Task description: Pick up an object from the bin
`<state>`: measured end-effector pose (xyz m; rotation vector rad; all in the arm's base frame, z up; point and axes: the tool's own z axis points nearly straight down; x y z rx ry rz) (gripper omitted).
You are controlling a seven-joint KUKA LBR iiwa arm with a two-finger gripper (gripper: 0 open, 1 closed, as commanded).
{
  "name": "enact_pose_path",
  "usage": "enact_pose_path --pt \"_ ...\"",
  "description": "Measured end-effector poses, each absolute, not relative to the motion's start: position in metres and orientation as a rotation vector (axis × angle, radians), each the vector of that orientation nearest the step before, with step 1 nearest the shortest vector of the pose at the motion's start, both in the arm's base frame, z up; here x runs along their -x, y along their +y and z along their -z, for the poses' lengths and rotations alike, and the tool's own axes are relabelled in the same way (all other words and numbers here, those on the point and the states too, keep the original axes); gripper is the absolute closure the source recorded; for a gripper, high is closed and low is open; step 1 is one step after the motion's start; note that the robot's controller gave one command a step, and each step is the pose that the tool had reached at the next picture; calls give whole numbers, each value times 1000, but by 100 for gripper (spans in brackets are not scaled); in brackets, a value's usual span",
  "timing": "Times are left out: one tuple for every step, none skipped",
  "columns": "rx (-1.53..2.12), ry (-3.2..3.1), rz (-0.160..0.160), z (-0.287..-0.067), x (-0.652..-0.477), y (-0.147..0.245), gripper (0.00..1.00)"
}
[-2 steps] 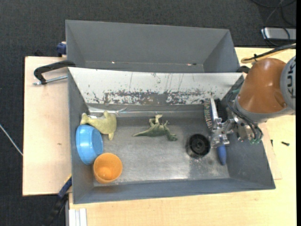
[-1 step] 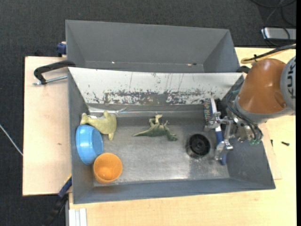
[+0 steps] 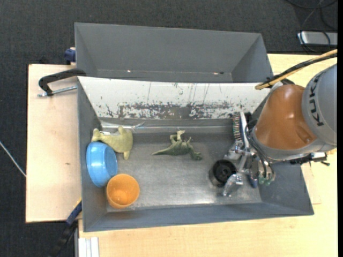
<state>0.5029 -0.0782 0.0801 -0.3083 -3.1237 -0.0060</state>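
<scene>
A small black round thing (image 3: 222,170), shaped like a low cup or a wheel (which of the two cannot be told), lies on the floor of the bin (image 3: 177,189), toward its right end and near the front wall. It sits flat, with its round face and darker hollow middle turned upward. Nothing is heaped on it, and the green toy dinosaur (image 3: 179,148) lies well apart to its left.

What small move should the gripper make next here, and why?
Probably a slight shift toward the view's left, centring on the small black round object: the gripper sits just beside its right edge, while the green plastic dinosaur lies farther off.
</scene>
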Motion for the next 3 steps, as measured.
enact_pose_path --pt "310 -3126 1 -80 -504 -81 100" --pt "359 -3136 -1 -217 -522 -103 100" --pt "447 -3118 -3 -234 -515 -153 100"
